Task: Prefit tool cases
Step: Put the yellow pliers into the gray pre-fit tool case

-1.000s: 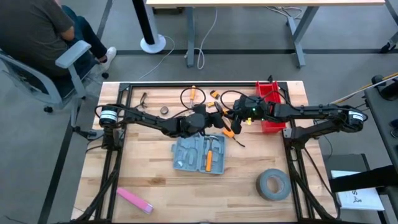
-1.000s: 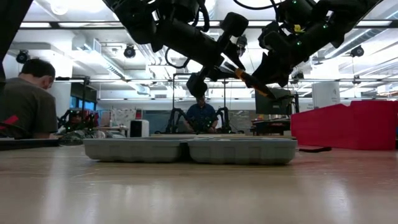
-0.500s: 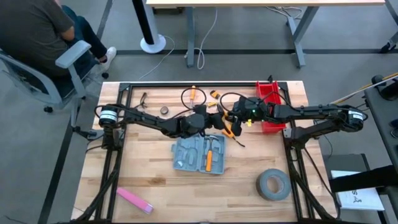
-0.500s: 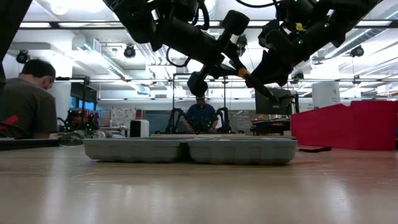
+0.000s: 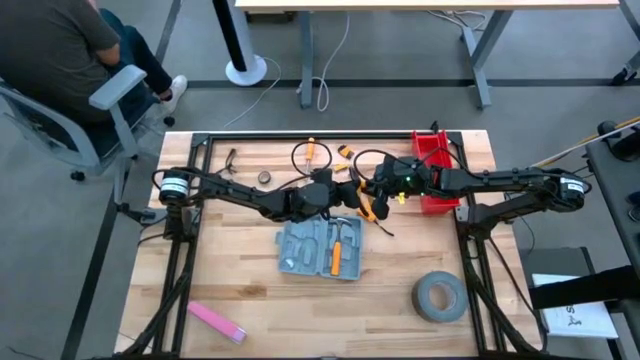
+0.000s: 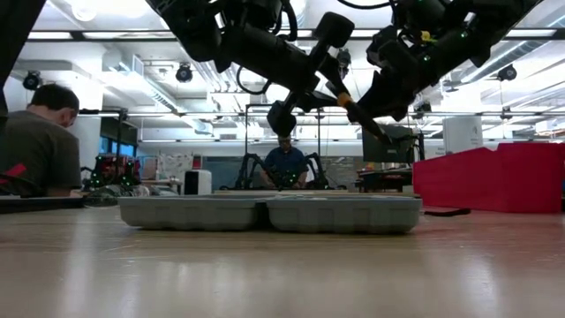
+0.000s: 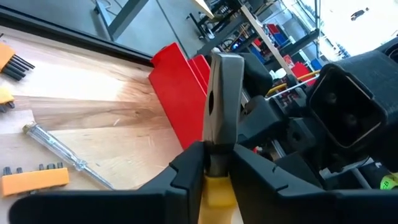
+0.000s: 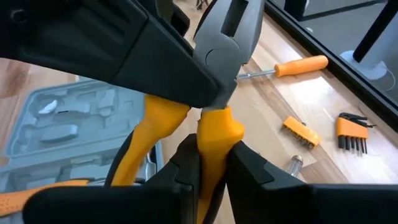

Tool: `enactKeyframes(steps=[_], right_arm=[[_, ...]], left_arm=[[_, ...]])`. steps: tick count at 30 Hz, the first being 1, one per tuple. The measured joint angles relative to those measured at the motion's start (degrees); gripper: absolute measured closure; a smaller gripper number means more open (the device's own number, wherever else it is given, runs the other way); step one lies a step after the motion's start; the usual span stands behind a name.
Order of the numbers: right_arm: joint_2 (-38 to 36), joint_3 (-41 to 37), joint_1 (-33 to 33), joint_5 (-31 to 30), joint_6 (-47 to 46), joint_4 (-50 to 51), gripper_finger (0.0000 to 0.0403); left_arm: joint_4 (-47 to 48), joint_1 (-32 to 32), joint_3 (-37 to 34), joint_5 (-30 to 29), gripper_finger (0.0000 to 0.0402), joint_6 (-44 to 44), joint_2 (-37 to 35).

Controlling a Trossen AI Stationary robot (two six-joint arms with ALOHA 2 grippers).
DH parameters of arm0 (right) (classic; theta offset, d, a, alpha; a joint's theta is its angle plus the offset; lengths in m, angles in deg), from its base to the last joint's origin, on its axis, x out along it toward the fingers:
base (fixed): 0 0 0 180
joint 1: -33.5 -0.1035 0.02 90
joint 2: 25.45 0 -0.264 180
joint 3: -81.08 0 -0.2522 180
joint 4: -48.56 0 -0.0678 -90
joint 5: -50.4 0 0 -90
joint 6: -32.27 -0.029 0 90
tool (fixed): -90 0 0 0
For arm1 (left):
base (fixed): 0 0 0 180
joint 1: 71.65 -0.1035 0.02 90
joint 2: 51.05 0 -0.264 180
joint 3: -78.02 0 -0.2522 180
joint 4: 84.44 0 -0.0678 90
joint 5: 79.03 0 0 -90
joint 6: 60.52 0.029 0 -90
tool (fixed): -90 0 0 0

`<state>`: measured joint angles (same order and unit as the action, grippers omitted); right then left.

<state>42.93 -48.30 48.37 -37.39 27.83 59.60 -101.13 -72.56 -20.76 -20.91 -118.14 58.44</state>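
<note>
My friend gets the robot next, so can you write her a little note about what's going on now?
Left gripper: shut on the pliers, by the head, in the air.
Right gripper: shut on one yellow handle of them.
Tool case: open on the table, below both grippers, with an orange-handled hammer already in.
Left to do: seat the pliers; screwdriver and hex keys lie loose on the table.

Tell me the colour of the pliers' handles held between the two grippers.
Yellow-orange, on the pliers with grey metal jaws; clearest in the right wrist view.
</note>
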Motion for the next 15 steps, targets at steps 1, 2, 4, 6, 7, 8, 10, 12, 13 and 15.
enactKeyframes(steps=[1,2,4,6,7,8,10,12,13,15], right_arm=[[0.0,0.0,0.0,0.2,0.1,-0.1,0.0369],[0.0,0.0,0.0,0.3,0.1,-0.1,0.0369],[0.0,0.0,0.0,1.5,0.5,-0.2,0.0369],[0.0,0.1,-0.2,2.6,0.8,-0.3,0.0369],[0.0,0.1,-0.3,3.2,0.8,-0.4,0.0369],[0.0,0.1,-0.3,3.7,0.8,-0.5,0.0369],[0.0,0.1,-0.7,3.7,0.8,-0.9,0.0369],[0.0,0.1,-1.0,3.2,0.7,-1.1,0.0369],[0.0,0.1,-1.1,3.1,0.7,-1.1,0.0369],[0.0,0.1,-1.1,2.7,0.7,-1.1,0.0369]], left_arm=[[-0.3,0.0,0.0,0.0,0.0327,0.3,0.0],[-0.5,0.0,0.0,0.0,0.0327,0.8,0.0],[-0.6,-0.1,0.0,-0.1,0.0327,1.5,-0.1],[-1.0,-0.1,0.0,-0.3,0.0326,1.6,-0.2],[-1.2,-0.2,0.0,-0.3,0.0325,1.7,-0.3],[-1.2,-0.3,0.0,-0.3,0.0324,1.7,-0.4],[-1.3,-0.4,0.0,-0.5,0.0321,1.7,-0.5],[-1.3,-0.5,0.0,-0.6,0.032,1.6,-0.5],[-1.2,-0.5,0.0,-0.6,0.032,1.7,-0.5],[-1.0,-0.5,0.3,-0.3,0.0325,1.9,-0.5]])
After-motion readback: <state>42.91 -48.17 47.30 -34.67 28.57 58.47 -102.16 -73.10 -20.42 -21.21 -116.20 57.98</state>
